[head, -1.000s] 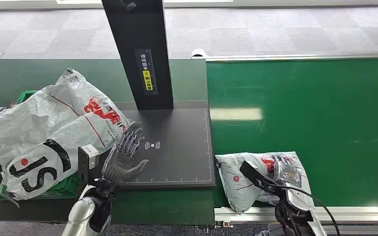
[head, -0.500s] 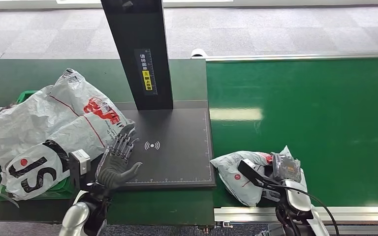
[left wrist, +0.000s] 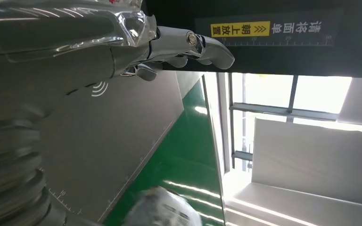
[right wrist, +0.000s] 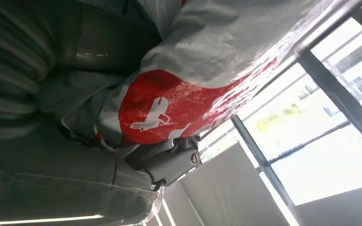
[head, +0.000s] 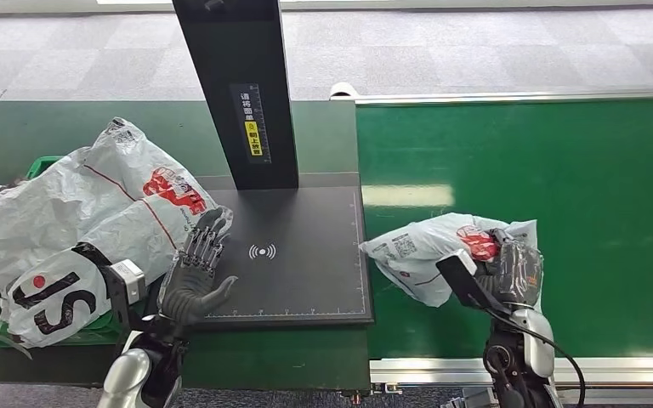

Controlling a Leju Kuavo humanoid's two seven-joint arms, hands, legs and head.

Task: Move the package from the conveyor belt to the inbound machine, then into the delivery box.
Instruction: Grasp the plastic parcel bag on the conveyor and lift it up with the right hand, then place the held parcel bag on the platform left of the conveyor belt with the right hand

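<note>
The right hand (head: 510, 274) grips the bag (head: 429, 255), seemingly off the belt (head: 561, 170), the scanner plate (head: 306, 255) and box left; the left hand (head: 195, 276) waits open.

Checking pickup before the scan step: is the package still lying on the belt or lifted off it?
Lifted. The right hand grips the package, which hangs bunched above the belt beside the scanner plate.
</note>
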